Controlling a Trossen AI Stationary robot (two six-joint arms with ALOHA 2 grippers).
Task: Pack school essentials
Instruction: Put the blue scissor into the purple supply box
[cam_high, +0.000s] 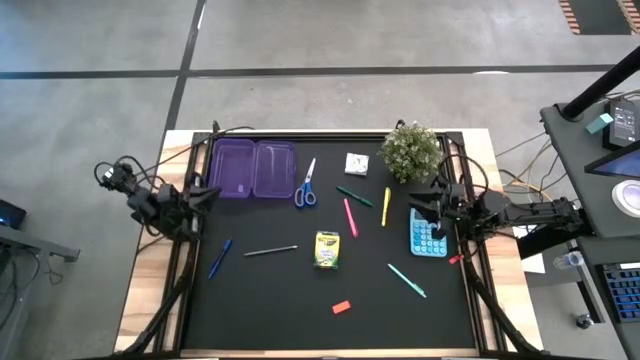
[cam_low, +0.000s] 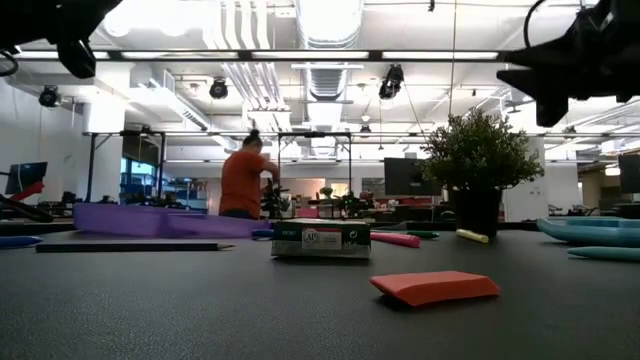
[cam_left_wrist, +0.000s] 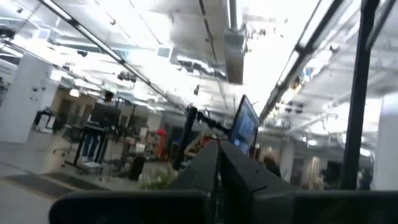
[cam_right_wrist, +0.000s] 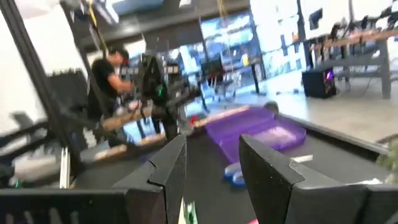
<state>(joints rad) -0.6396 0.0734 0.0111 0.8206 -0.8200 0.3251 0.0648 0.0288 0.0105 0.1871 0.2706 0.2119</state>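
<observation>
School essentials lie scattered on the bench (cam_high: 260, 310): scissors (cam_high: 306, 187), crayon box (cam_high: 327, 250), red eraser (cam_high: 342, 307), pens and a pencil (cam_high: 270, 250), all outside the open, empty purple case (cam_high: 252, 168). Packing appears not yet begun. The left claw (cam_high: 205, 193), clenched, hovers beside the case; the right claw (cam_high: 425, 209), released, hangs over the bench's right edge.
</observation>
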